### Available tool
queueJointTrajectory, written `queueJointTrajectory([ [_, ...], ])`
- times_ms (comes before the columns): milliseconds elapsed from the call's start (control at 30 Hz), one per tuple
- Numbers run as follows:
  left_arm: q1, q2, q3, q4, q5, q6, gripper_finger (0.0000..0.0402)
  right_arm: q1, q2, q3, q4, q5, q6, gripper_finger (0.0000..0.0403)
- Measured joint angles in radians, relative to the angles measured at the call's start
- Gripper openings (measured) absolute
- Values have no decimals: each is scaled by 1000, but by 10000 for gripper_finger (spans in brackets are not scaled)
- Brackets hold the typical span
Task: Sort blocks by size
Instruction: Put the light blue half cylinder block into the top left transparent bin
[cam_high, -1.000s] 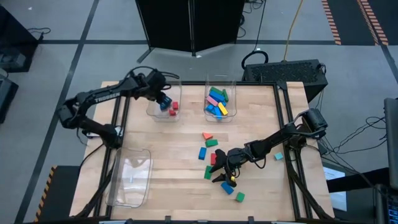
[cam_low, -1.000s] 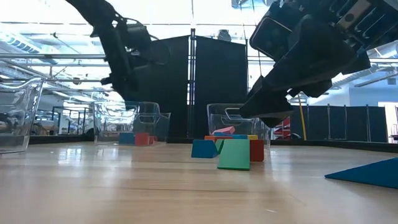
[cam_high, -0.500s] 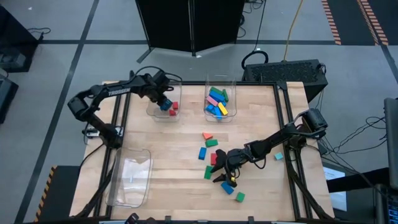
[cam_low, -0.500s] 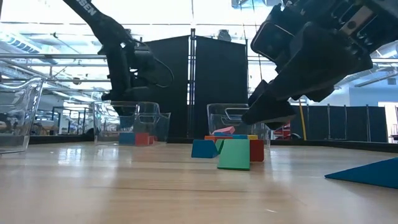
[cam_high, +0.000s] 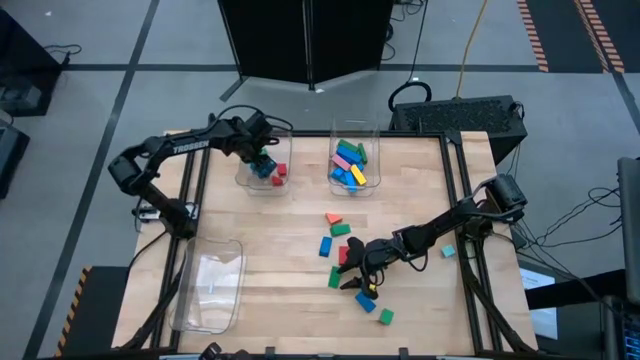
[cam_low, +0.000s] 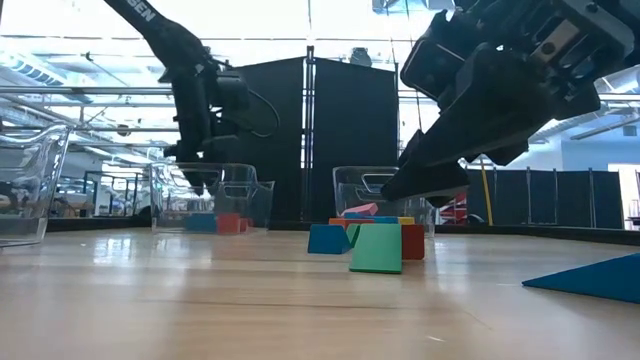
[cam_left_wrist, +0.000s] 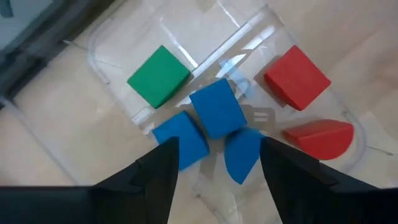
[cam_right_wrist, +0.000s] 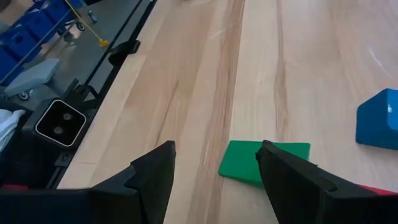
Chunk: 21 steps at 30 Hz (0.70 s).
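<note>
At the near edge of the pale wooden surface (cam_high: 290, 300) an empty clear plastic bin (cam_high: 210, 285) sits on the left, and a small green block (cam_high: 386, 316) and a blue block (cam_high: 366, 304) lie toward the right. Just behind them the right tool (cam_high: 358, 282) hovers low over the loose blocks, its two dark fingers spread apart and holding nothing; its wrist view shows a flat green block (cam_right_wrist: 264, 162) on the wood between the fingers and a blue block (cam_right_wrist: 378, 118) off to one side. Farther back lie a red block (cam_high: 344, 255), a blue block (cam_high: 325, 245), a green block (cam_high: 341, 230) and a red block (cam_high: 333, 217), with a cyan block (cam_high: 448, 251) well apart near the right edge. At the far side, the left tool (cam_high: 262, 160) hangs over a clear bin (cam_high: 244, 178), fingers parted and empty, above small blue blocks (cam_left_wrist: 217, 112), a green cube (cam_left_wrist: 159, 76) and red pieces (cam_left_wrist: 296, 76). Beside it, another clear bin (cam_high: 372, 188) holds longer blocks in blue, pink, yellow and green.
</note>
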Motion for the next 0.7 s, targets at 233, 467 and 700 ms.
queueJointTrajectory([
  [233, -43, -102, 40, -38, -25, -10, 226, 0, -59, 0, -189, 74, 9, 222],
  [467, -187, -286, 43, -38, -112, -29, 226, 11, -190, 0, -544, 206, 32, 222],
  [700, -405, -369, 43, -29, -168, -90, 226, 40, -258, 0, -873, 212, 115, 222],
])
